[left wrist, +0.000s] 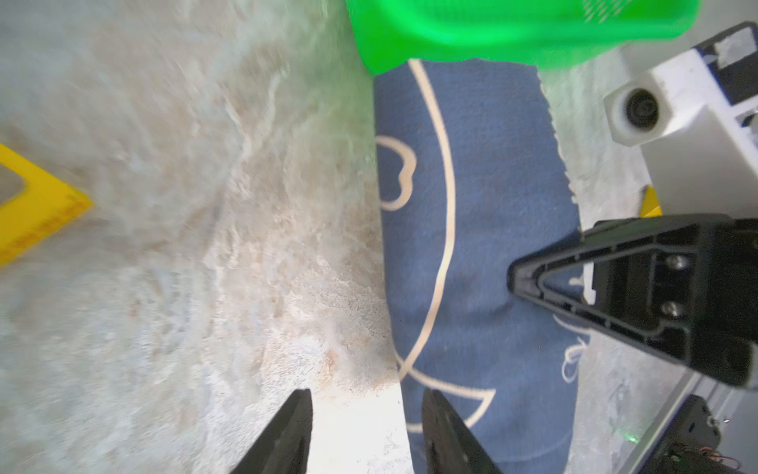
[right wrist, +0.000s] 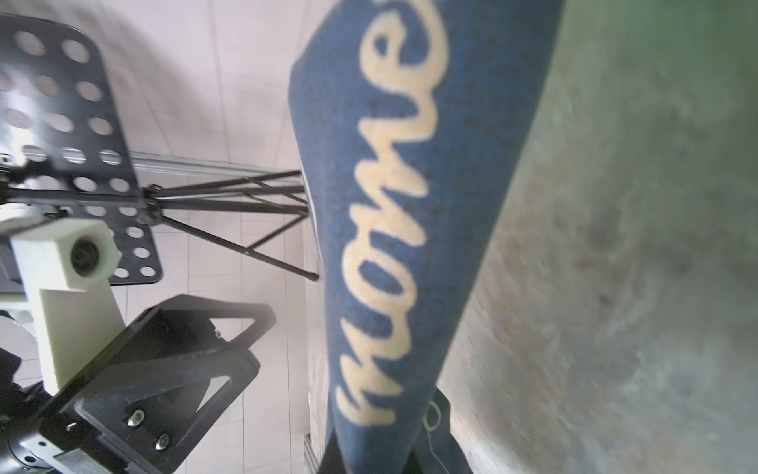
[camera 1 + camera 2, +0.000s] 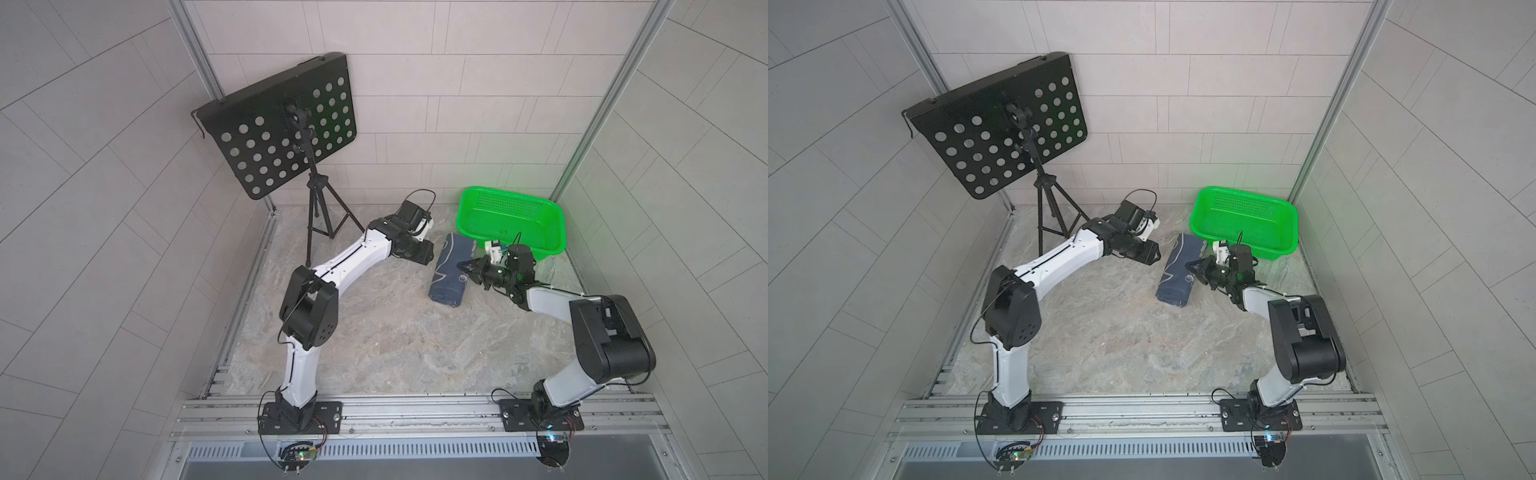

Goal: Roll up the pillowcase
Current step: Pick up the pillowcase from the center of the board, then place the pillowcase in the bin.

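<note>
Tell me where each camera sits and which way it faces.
Both top views: high above the arm bases, looking down at the table; both arms, pillowcase, green basket, music stand show.
Left wrist: on the left arm, facing pillowcase and basket past its open left gripper; right gripper shows.
Right wrist: on the right arm, looking along the gripped pillowcase toward the music stand; left gripper shows.
Shared: both wrist views show the pillowcase and the other arm's gripper.

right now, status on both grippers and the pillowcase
Left gripper open, empty, beside the pillowcase. Right gripper shut on its edge. Pillowcase in a narrow bundle on the table. Green basket close at its far end.
</note>
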`<state>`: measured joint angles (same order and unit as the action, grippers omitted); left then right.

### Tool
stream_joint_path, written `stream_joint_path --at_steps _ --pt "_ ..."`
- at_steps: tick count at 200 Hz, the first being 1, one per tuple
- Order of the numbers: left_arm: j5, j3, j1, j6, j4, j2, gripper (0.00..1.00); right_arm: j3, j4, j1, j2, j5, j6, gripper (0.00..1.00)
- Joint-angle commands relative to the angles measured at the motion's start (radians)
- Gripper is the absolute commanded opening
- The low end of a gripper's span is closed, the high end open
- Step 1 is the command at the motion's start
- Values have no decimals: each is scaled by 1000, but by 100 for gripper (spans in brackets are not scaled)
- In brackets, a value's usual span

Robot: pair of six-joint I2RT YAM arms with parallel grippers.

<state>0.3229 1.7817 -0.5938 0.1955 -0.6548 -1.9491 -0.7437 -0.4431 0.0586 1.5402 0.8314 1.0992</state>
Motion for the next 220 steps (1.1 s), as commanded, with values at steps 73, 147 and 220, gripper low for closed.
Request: stream_joint_path --at_steps 73,147,220 --pt "-60 -80 34 13 -17 148 54 -476 73 -135 180 -443 153 2" --pt "-45 -142 54 -4 -10 174 56 -773 -41 -146 521 -694 254 5" --pt "-3 -140 69 -18 -24 137 56 -783 -101 -134 660 -923 411 8"
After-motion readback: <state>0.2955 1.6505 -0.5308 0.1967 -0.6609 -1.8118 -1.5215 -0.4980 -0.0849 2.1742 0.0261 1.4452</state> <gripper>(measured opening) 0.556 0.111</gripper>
